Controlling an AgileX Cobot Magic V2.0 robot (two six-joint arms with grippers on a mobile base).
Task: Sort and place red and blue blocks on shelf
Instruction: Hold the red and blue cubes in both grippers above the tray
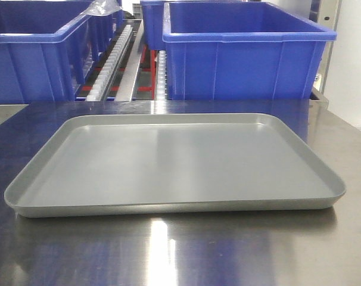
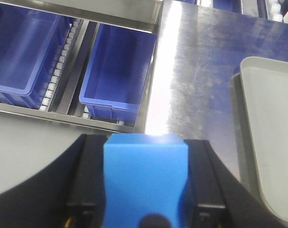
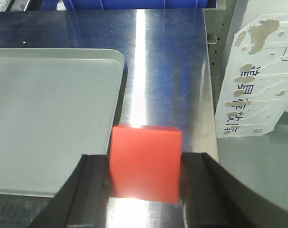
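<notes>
In the left wrist view the blue block point(image 2: 145, 183) fills the gap between two black fingers, and my left gripper point(image 2: 145, 142) is shut on it, held above the left edge of the steel tabletop point(image 2: 201, 71). The red block point(image 3: 146, 164) shows in the right wrist view, where my right gripper point(image 3: 145, 159) is shut on it well above the tabletop, right of the grey tray point(image 3: 49, 123). The shelf point(image 1: 118, 56), with white roller tracks point(image 2: 58, 66) and a steel front rail point(image 2: 63, 118), stands behind and to the left. Neither gripper appears in the front view.
Large blue crates point(image 1: 246, 53) point(image 1: 31, 53) sit on the shelf, and two more point(image 2: 118, 71) point(image 2: 20, 52) lie below the left gripper. A shallow grey tray point(image 1: 168, 205) takes up mid-table. A white labelled sheet point(image 3: 253, 76) hangs beyond the table's right edge.
</notes>
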